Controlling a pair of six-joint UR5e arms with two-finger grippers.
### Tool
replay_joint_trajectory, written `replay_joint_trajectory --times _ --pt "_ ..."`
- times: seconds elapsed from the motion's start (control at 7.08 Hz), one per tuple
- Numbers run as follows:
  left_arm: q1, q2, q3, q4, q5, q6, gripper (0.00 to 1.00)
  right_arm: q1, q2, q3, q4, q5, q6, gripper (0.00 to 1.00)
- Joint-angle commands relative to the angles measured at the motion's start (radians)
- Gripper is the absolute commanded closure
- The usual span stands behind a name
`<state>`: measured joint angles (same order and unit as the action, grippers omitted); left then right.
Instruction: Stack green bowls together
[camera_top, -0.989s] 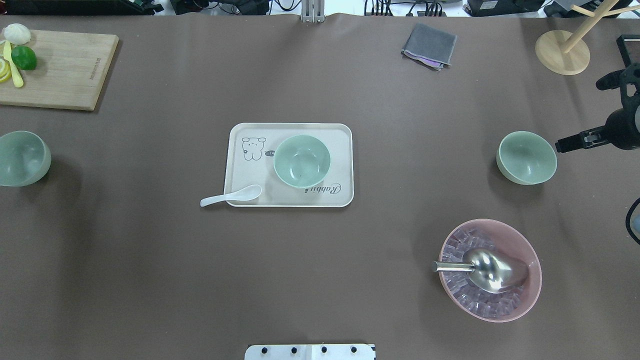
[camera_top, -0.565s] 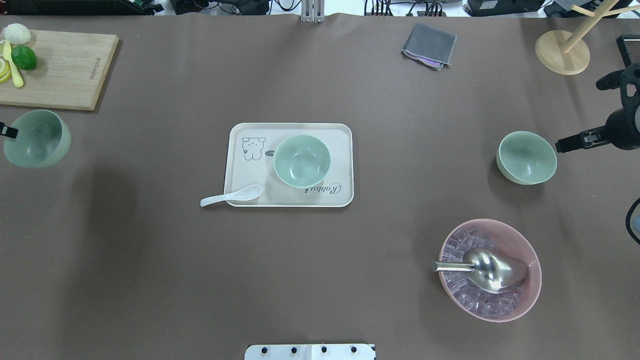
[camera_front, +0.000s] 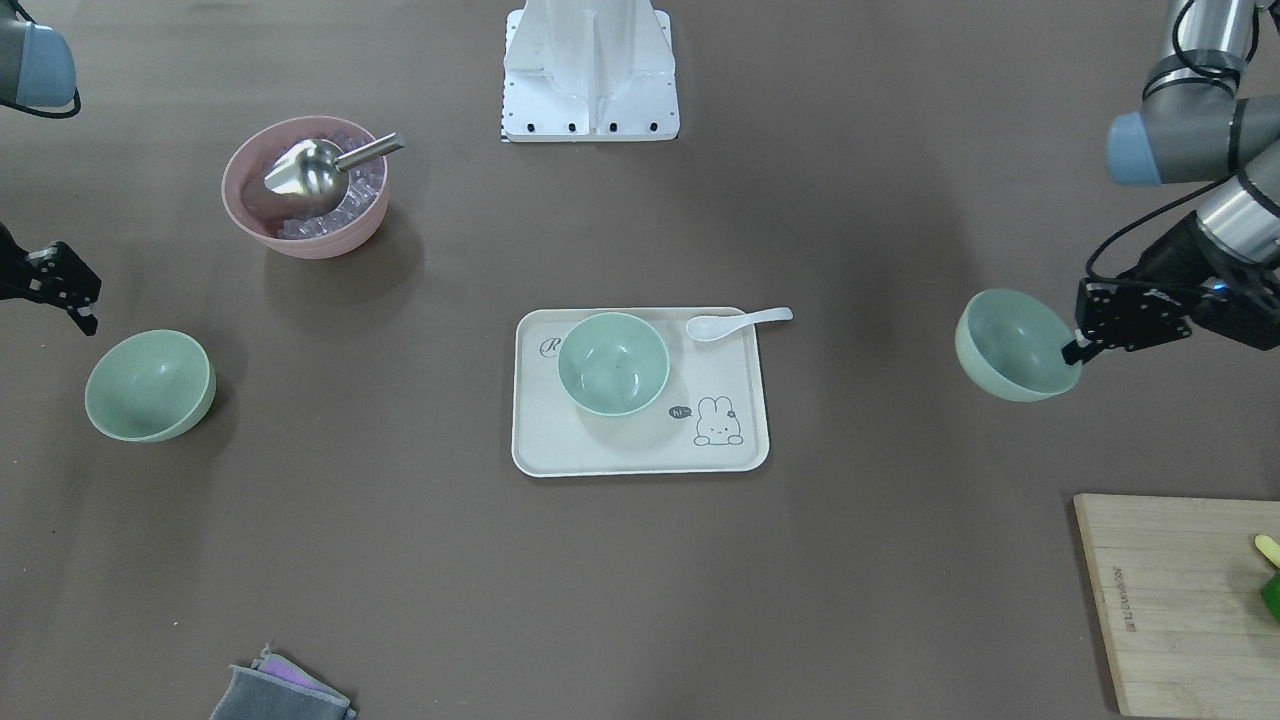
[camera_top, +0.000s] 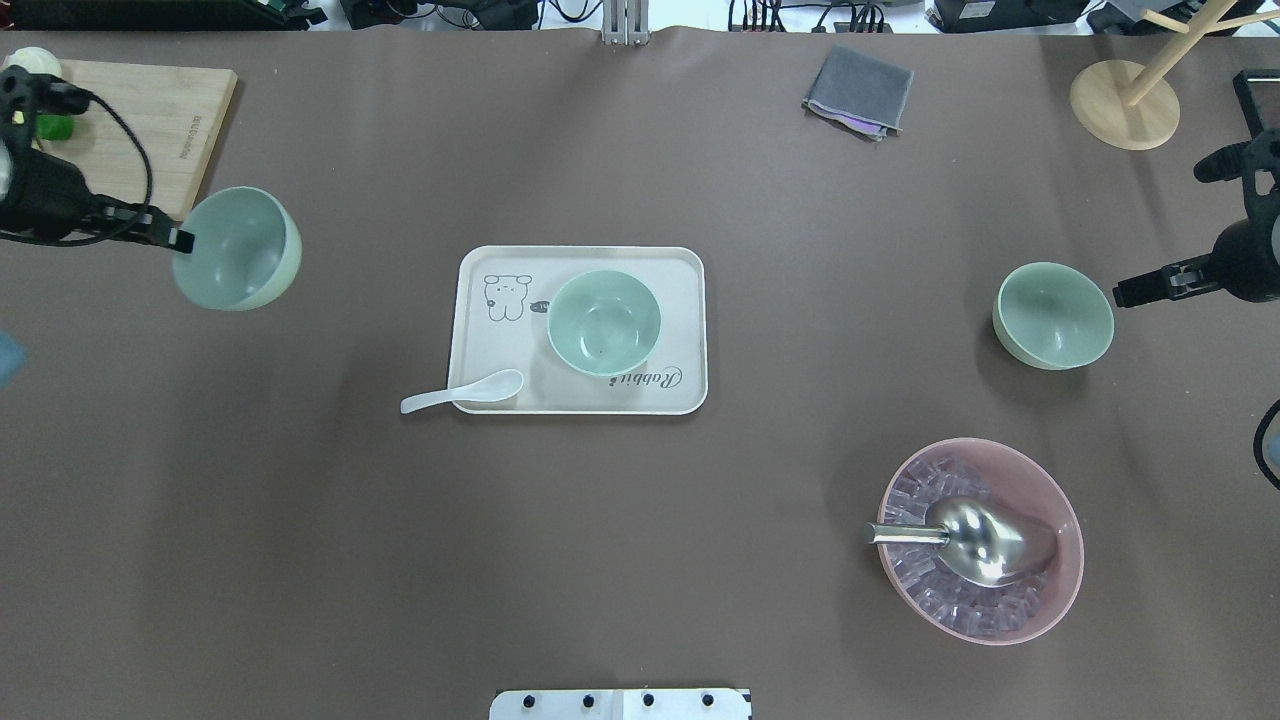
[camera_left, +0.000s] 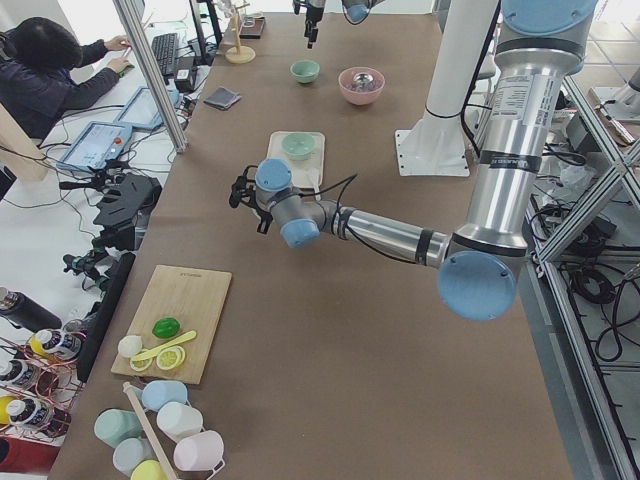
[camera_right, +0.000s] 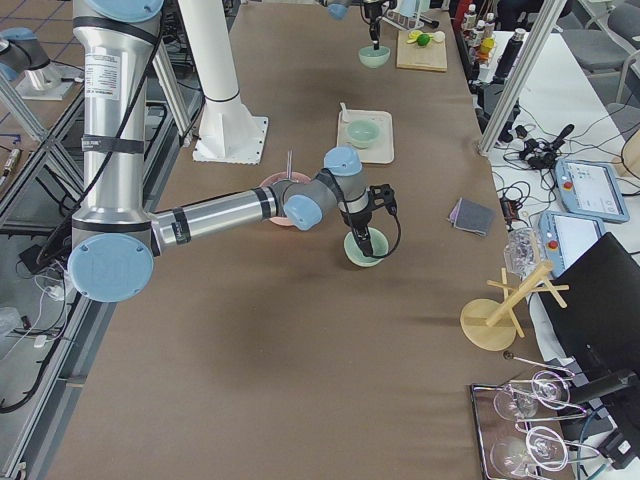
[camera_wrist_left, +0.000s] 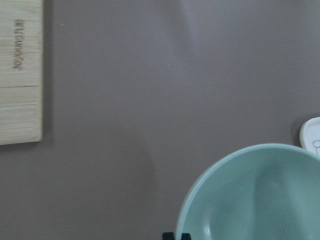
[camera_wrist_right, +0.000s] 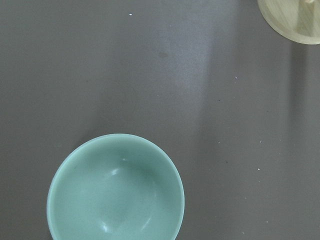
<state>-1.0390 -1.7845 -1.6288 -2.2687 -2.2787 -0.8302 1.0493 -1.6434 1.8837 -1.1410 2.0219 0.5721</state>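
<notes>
My left gripper (camera_top: 182, 241) is shut on the rim of one green bowl (camera_top: 237, 250), holding it above the table left of the tray; the same bowl fills the corner of the left wrist view (camera_wrist_left: 255, 200). A second green bowl (camera_top: 603, 322) sits upright on the cream tray (camera_top: 480, 262). The third green bowl (camera_top: 1053, 315) rests on the table at the right. My right gripper (camera_top: 1122, 292) hovers just beside its outer edge, open and empty, and its wrist view looks down into that bowl (camera_wrist_right: 116, 192).
A white spoon (camera_top: 462, 391) lies across the tray's front left corner. A pink bowl (camera_top: 1000, 443) with ice and a metal scoop (camera_top: 985, 540) stands front right. A cutting board (camera_top: 130, 140) with fruit is far left, with a grey cloth (camera_top: 860, 92) and a wooden stand (camera_top: 1125, 105) at the back.
The left gripper has lifted its green bowl from the left table edge and carried it right, toward the tray. The right gripper and the other two bowls have stayed put.
</notes>
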Motion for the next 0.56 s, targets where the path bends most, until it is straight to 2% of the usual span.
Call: replay_joint_trajectory --times 0.0,0.42 --pt "0.15 -0.195 -0.074 0.294 0.127 -0.122 1.0 0.0 -0.003 0.0 0.001 0.0 0.003 0.0" --pt "0.305 -0.444 -0.046 0.579 0.223 -0.28 1.0 0.0 -0.001 0.0 0.0 -0.005 0.003 0.0"
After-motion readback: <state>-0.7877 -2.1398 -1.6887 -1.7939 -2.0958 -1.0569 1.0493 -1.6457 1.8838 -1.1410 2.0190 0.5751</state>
